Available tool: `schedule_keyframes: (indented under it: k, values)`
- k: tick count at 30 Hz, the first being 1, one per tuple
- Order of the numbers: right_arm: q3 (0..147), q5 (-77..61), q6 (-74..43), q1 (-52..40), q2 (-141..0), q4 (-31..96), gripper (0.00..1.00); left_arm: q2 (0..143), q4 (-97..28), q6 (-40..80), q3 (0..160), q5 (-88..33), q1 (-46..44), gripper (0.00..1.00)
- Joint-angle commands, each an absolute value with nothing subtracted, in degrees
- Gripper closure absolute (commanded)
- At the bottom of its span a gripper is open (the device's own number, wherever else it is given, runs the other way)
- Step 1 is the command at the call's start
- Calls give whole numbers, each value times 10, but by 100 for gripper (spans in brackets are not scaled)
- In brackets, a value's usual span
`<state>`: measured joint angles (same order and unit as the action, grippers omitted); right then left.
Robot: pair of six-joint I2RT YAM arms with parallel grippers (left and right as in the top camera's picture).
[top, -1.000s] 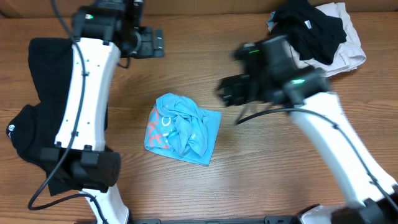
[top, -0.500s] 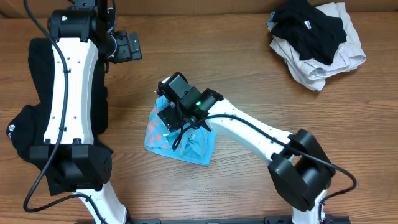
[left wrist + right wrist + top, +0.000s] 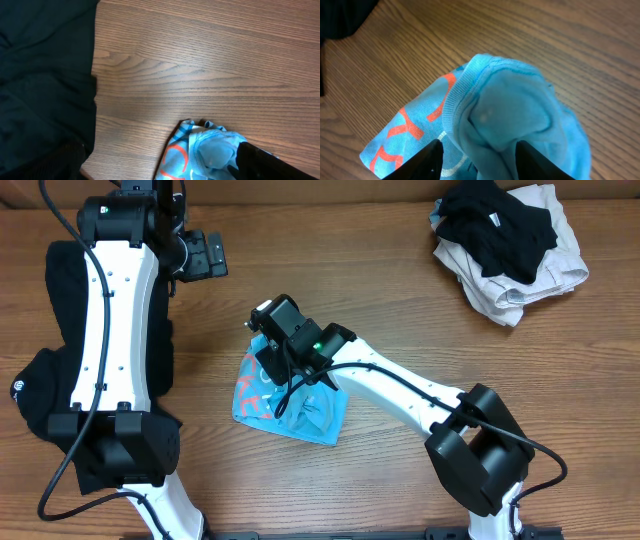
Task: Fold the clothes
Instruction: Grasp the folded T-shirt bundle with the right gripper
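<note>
Two right gripper (image 3: pixel 479 149) fingers straddled a T-shirt (image 3: pixel 510 100) fold at centre frame; clamped or not, unclear. At upper left, the left gripper (image 3: pixel 205 255) gaped empty.

The overhead view looks straight down from high above and takes in the whole desk (image 3: pixel 400 290). The left wrist view also faces down, from some height over the desk's left part. It has the black shirt (image 3: pixel 45 75) along its left edge and the light blue T-shirt (image 3: pixel 200 150) at its bottom. The right wrist view sits very close over that T-shirt, looking past the right gripper (image 3: pixel 480 161). All three views share the T-shirt and the wood beside it.
</note>
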<state>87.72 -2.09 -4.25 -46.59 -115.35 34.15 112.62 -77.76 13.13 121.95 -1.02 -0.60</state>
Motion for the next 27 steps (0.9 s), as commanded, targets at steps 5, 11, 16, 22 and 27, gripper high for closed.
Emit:
schedule_keyframes:
  k: [5, 11, 16, 22, 27]
  values:
    - [880, -41, -43, -469, -1185, 336, 60, 1121, -776, 115, 1216, 7, -3, 0]
    - [889, -42, -96, -448, -1161, 358, 95, 1121, -775, 115, 1216, 9, -3, 0]
    - [908, -53, -166, -409, -1089, 454, 96, 1121, -776, 115, 1216, 21, -3, 0]
    - [908, -72, -217, -346, -1044, 626, 96, 1121, -776, 113, 1216, 21, -3, 0]
    - [880, -79, -217, -308, -1046, 698, 39, 1121, -776, 103, 1215, 20, -3, 0]
